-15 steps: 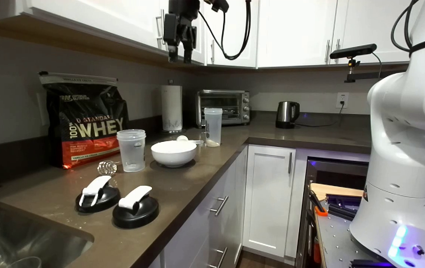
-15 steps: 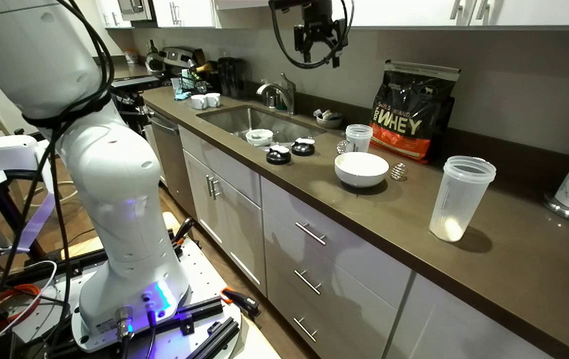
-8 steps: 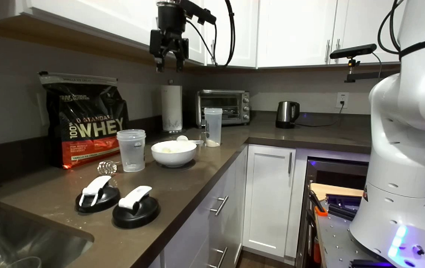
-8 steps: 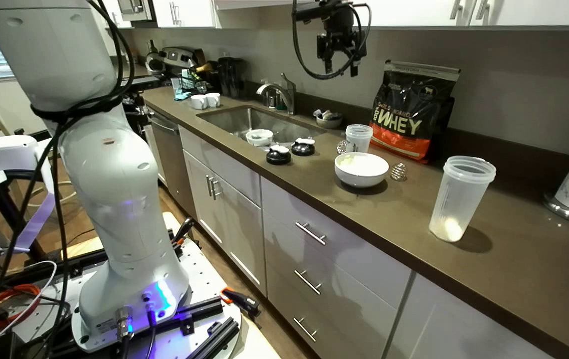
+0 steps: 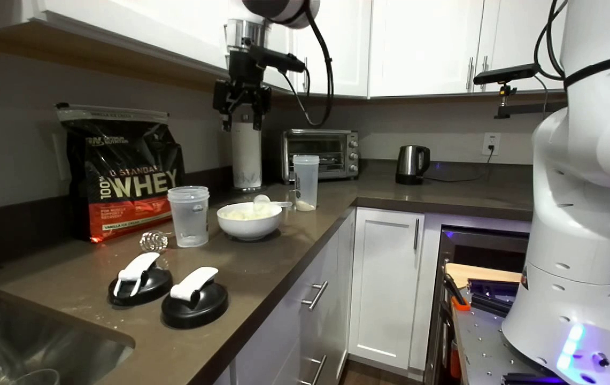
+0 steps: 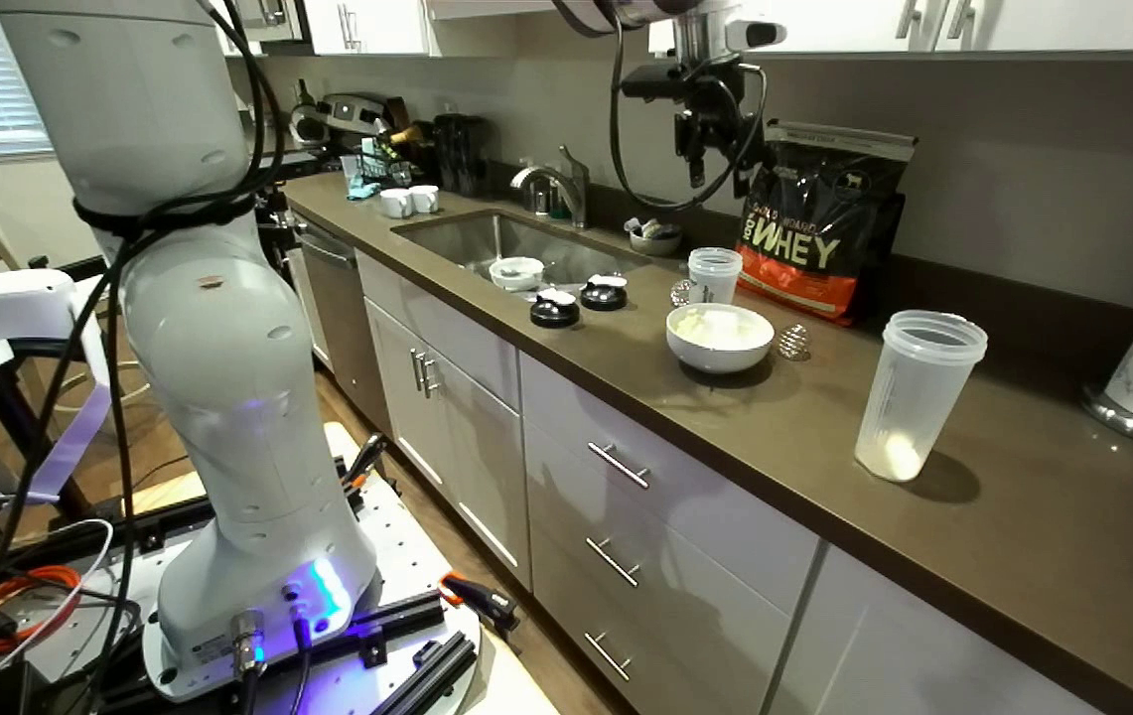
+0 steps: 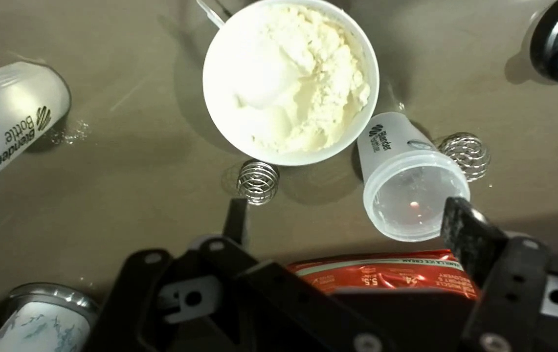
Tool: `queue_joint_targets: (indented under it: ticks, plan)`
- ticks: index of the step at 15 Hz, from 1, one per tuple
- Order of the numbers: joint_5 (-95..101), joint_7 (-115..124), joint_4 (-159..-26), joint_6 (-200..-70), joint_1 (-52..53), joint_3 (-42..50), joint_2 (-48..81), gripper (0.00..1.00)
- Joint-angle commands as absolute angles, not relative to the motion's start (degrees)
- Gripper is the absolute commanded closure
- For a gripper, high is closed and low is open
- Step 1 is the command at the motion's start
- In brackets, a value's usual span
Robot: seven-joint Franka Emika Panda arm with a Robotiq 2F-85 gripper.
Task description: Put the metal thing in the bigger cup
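Observation:
Two metal wire whisk balls lie on the counter. One whisk ball (image 7: pixel 257 182) is beside the white bowl, also in an exterior view (image 6: pixel 793 342). Another whisk ball (image 7: pixel 465 154) is by the shorter cup, and shows in both exterior views (image 5: pixel 153 241) (image 6: pixel 681 293). The bigger cup, a tall clear tumbler (image 6: pixel 919 397), stands upright with a little powder at its bottom; it also shows in an exterior view (image 5: pixel 306 183) and at the wrist view's left edge (image 7: pixel 14 110). My gripper (image 5: pixel 241 128) is open and empty, high above the counter (image 6: pixel 720 187) (image 7: pixel 345 210).
The white bowl (image 6: pixel 720 348) holds powder and a scoop. The shorter frosted cup (image 5: pixel 188 216) stands near the whey bag (image 5: pixel 123 176). Two black lids (image 5: pixel 194 302) lie near the sink (image 5: pixel 69 347). A paper towel roll (image 5: pixel 246 155) stands at the back.
My gripper has come down from near the upper cabinets. In an exterior view it has also moved right, toward the whey bag. The objects on the counter have not moved.

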State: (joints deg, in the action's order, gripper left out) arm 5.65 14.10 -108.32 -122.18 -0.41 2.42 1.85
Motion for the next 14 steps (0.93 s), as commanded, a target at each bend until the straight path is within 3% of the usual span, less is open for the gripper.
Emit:
queue_joint_targets:
  ticks: [1,9,14]
  plan:
    - [5.95,16.25,-110.69,-127.39,-1.27,2.90,4.08,0.00]
    - [5.50,14.76,-110.72,-126.38,-0.98,3.39,5.79,0.00]
    - [6.84,16.70,-109.98,-134.10,-0.80,3.69,8.30,0.00]
